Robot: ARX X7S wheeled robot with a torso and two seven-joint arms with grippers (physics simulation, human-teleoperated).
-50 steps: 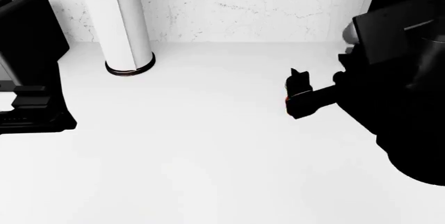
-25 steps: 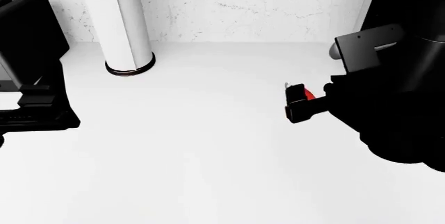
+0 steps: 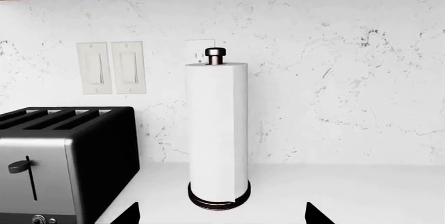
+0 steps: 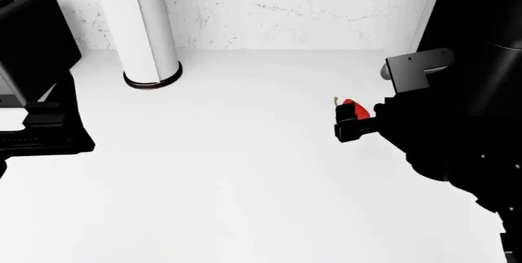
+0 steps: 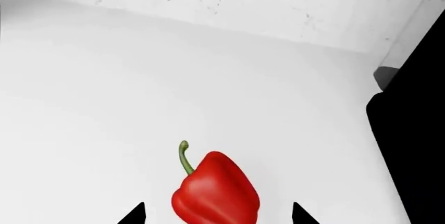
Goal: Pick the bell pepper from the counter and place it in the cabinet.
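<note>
The bell pepper (image 5: 215, 193), small, glossy red with a thin green stem, lies on the white counter (image 5: 139, 78) below and ahead of the two fingertips of my right gripper (image 5: 217, 216). The jaws are open but not yet around it. In the head view the pepper (image 4: 351, 105) peeks out just behind the right gripper (image 4: 351, 122) at the counter's right (image 4: 228, 171). My left gripper (image 3: 221, 216) is open and empty, facing the paper towel roll.
A white paper towel roll (image 4: 151, 24) on a dark base stands at the back left and shows in the left wrist view (image 3: 217, 130). A black toaster (image 3: 62, 161) is left of it. A tall black body (image 5: 417, 130) rises beside the pepper. A marbled wall (image 4: 285, 6) backs the counter.
My right arm has shifted, and more of the red pepper now shows behind the gripper. The left arm has moved slightly at the left edge.
</note>
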